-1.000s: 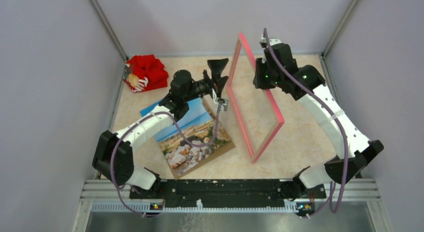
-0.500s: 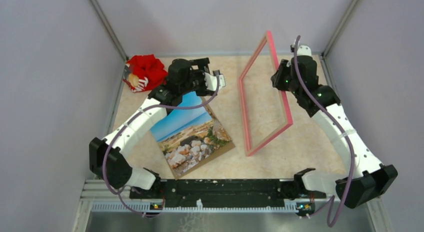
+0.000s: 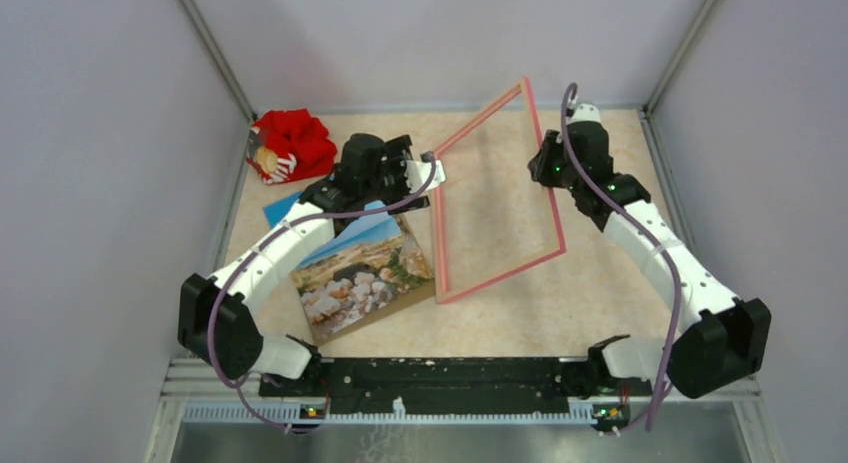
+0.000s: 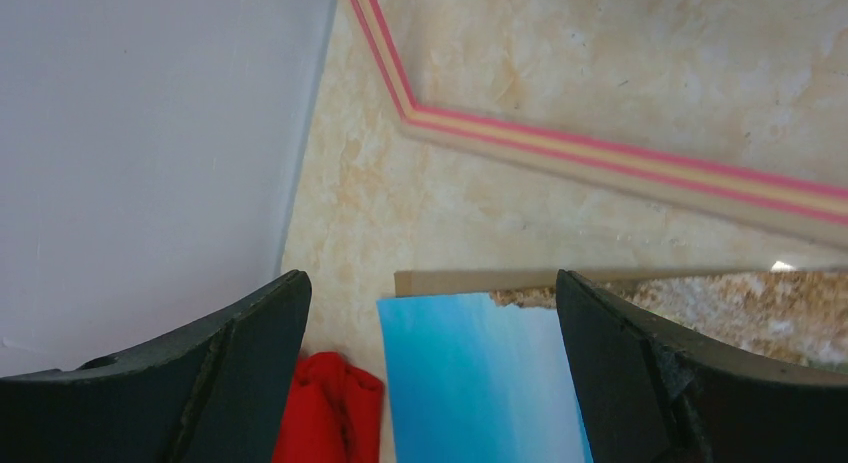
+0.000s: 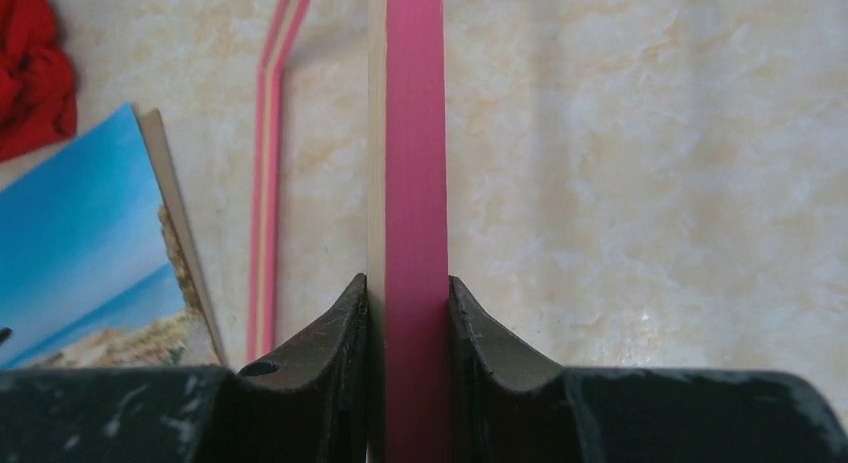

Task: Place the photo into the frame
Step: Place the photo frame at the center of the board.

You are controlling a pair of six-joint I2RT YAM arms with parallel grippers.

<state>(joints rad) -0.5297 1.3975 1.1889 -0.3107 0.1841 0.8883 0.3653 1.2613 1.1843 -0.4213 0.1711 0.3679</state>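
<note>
Seen from above, two robot arms reach over a beige marbled bench (image 3: 610, 283) enclosed by pale grey walls.

The right claw (image 3: 548, 171) is closed on one thin rail of the frame (image 3: 500, 277). The right wrist camera shows both fingers pressed flat against the pink rail (image 5: 415, 133), one on each side. The frame hangs tilted in this grip at the middle of the bench, one corner raised toward the back wall and the opposite rail low near the surface. It is not clear whether that low rail touches the bench.

The photo (image 3: 360, 268) lies face up on the left half of the bench, just beside the frame's low corner, showing blue sky above pale rocks. It rests on a brown backing board (image 3: 392, 313), which shows as a narrow strip along its edge.

The left claw (image 3: 428, 170) hovers above the sky end of the photo, its fingers spread wide with nothing between them. From its wrist camera, the blue edge of the photo (image 4: 470, 373) appears between the two dark fingers (image 4: 250, 383), with the frame's rail (image 4: 620, 165) crossing beyond.

A red cloth bundle (image 3: 292, 143) sits in the far left corner.
</note>
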